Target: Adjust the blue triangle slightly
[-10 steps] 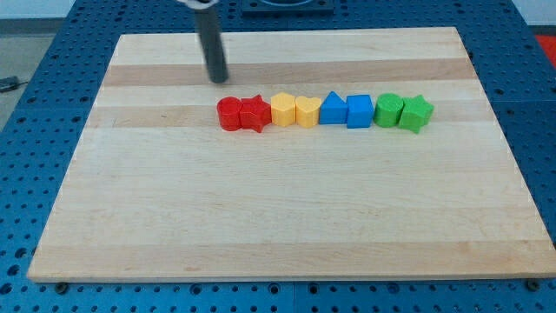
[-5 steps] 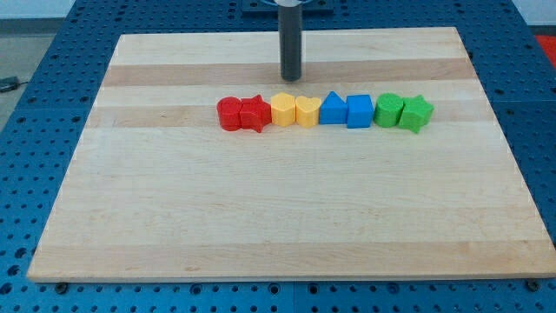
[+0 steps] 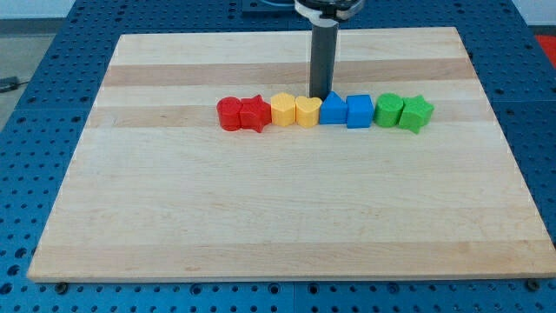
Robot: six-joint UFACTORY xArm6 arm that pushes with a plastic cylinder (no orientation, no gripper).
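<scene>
On the wooden tabletop [image 3: 287, 209] the row of eight blocks sits unmoved while my tip [image 3: 320, 96], which carries no claw to open or close, has swept rightward to arrive just above the blue triangle [image 3: 333, 109], apparently touching its upper-left edge, ready to nudge.

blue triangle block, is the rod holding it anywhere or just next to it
Nothing is held; the rod cannot grip. My tip stands just above the blue triangle block, at its top-left corner beside the yellow heart block. Contact cannot be told.
</scene>
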